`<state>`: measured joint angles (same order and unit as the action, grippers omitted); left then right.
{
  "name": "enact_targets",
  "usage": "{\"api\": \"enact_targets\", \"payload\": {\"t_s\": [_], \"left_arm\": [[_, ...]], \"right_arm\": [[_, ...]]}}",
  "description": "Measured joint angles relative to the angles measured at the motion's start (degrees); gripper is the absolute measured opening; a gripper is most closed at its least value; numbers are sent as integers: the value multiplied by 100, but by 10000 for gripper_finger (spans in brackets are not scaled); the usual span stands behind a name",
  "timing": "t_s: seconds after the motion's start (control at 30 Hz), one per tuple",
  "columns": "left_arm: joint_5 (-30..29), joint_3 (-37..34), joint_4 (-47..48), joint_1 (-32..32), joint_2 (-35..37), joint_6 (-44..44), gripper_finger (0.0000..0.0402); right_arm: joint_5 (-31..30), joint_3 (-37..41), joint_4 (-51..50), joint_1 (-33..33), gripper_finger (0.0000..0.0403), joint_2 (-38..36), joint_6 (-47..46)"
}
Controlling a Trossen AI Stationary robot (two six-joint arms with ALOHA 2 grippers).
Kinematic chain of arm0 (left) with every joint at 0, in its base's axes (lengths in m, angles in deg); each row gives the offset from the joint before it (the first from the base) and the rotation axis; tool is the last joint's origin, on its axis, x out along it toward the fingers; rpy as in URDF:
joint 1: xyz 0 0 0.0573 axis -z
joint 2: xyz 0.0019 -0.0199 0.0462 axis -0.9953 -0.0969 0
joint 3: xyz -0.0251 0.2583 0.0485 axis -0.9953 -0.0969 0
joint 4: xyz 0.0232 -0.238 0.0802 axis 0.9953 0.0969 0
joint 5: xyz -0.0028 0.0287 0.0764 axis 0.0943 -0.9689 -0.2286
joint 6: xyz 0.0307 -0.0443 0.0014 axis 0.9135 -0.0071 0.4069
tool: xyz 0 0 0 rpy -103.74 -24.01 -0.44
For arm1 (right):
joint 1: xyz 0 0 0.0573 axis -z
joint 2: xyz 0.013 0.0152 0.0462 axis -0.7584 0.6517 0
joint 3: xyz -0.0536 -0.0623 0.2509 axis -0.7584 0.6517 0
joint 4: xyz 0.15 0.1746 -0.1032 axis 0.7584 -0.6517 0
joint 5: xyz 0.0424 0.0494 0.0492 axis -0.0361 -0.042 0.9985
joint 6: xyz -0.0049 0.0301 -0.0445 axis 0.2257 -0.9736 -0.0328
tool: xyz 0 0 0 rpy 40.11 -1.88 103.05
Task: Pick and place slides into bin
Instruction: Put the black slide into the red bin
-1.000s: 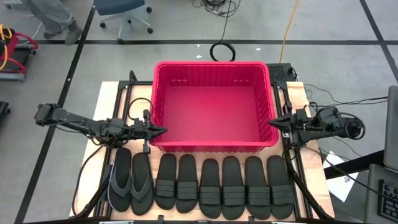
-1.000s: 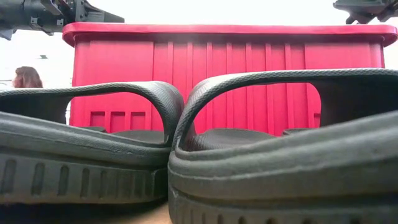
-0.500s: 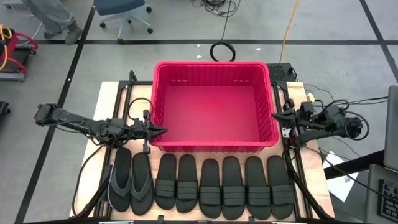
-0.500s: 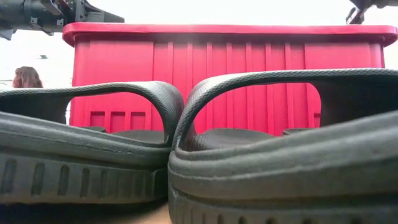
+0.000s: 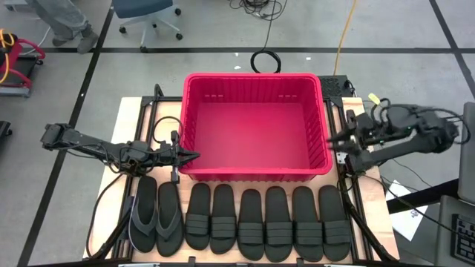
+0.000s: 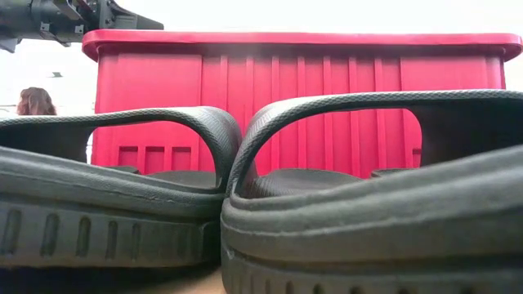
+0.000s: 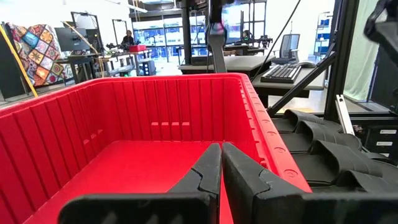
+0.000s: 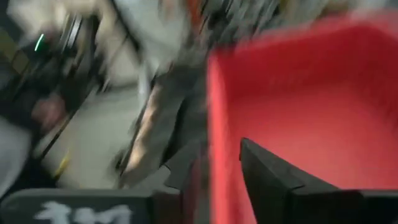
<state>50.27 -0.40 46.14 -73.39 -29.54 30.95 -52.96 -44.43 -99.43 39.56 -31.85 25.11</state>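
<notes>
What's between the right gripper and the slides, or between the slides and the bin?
Nothing visible. The right gripper hovers by the bin's right wall, jaws parted, with open table down to the slides. The row lies just in front of the bin's near wall; only that wall must be cleared. The bin is empty.

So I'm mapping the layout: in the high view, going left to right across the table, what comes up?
Left gripper → bin → right gripper.
</notes>
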Motion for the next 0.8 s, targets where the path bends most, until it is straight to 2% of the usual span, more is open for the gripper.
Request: {"api": "enact_targets", "payload": {"t_s": [0.13, 0.27, 0.37, 0.53, 0.8], "left_arm": [[1, 0, -4, 2, 0, 0, 21], [0, 0, -7, 0, 1, 0, 21], [-21, 0, -28, 0, 2, -4, 21], [-596, -7, -141, -52, -2, 49, 21], [-595, -7, -118, -85, -2, 13, 21]], "right_arm": [[1151, -1188, -1653, -2, 139, 883, -131], [1988, -1336, -2818, -10, 143, 1282, 1], [2645, -1006, -2982, -13, 144, 1362, 191], [3754, -210, -2979, -48, 145, 1312, 338], [4600, 1322, -2213, -663, 145, 976, 37]]}}
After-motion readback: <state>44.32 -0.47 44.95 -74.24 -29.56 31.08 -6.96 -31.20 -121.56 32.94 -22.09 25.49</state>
